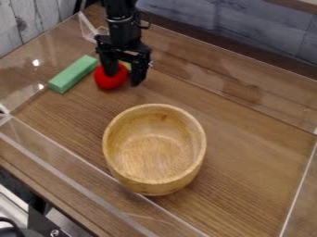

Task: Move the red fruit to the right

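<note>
Looking through the single camera view, I see the end effector (125, 74) pointing straight down in the upper left of the frame, its two dark fingers spread wide and set low over the table (235, 111). The red fruit (110, 78) lies at the left finger, partly behind it; I cannot tell whether the finger touches it or whether the fruit sits fully between the fingers. Nothing is pinched, as far as I can judge, since the fingers stand apart and the fruit rests on the wood.

Just to the left of the fruit lies the flat green block (73, 74), close beside it; whether the two touch I cannot make out. The wooden bowl (155, 148) stands empty at the centre and lower part of the frame, well apart from the fruit.

As for progress, I judge the task barely under way. The fruit sits in the upper left of the frame, near the green block, and the whole stretch of bare table toward the right of the frame is unused. What remains is nearly everything: carrying or nudging the fruit rightward, then backing the end effector clear.
</note>
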`<state>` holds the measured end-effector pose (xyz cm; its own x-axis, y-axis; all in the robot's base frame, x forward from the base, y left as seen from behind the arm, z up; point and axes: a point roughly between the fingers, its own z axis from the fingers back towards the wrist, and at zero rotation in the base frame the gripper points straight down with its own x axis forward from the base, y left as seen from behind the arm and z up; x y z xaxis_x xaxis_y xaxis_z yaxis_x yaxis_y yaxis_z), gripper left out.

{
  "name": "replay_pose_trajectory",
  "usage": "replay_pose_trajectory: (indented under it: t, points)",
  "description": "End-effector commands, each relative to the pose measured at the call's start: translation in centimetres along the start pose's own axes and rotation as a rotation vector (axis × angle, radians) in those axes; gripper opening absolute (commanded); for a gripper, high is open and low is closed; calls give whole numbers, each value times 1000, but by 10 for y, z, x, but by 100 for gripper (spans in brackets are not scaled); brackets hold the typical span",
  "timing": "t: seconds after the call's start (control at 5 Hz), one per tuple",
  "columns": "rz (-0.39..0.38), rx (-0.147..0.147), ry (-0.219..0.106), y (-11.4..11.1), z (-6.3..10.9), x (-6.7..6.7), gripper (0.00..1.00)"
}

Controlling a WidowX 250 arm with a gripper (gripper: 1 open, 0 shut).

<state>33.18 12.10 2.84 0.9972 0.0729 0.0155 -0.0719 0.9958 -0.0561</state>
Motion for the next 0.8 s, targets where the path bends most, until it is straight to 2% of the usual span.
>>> replay_pose_trajectory:
  t: [0.0,0.2,0.6]
  points:
    - [-24,0,-18,2,4,1,0]
    - [-20,0,-17,4,11,-3,0]
    - [148,30,-99,-12,63,-10,0]
